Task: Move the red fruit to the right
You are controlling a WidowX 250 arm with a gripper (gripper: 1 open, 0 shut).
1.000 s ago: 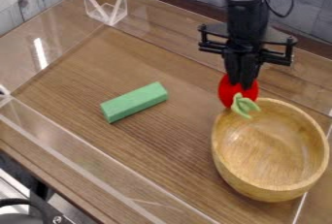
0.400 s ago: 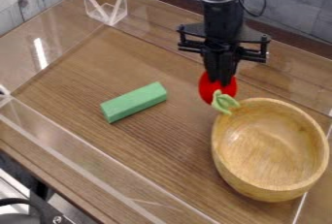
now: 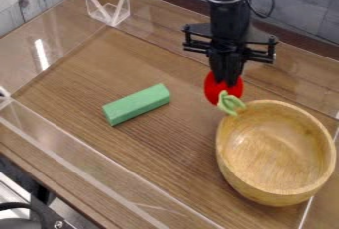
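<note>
- So the fruit [image 3: 220, 90] is sitting at the tip of the gripper [image 3: 227, 81], right by the far-left rim of the bowl [image 3: 276, 152], roughly mid-table toward the back.
- Its green leaf pokes out just over the bowl's rim, looks like it's touching the wood or nearly so.
- Progress-wise: I'd say the pick part is done, since the fruit is in the grip. The move itself isn't finished, judging by where it is. It's not released anywhere, and it's just beside the bowl rather than clearly off to the right.
- What's left, my guess: carry it rightward, set it down, let go. The bowl takes up most of the right side, so where exactly it lands is an open question.
- Fingers: clenched tight around the fruit from above, gripper pointing straight down. The red body shows just below the black fingers.
- Can't really tell if the fruit is lifted clear of the table or resting on it, the angle's too shallow for that.
- The green block [image 3: 138, 104] is well off to the left, not involved at all.
</note>
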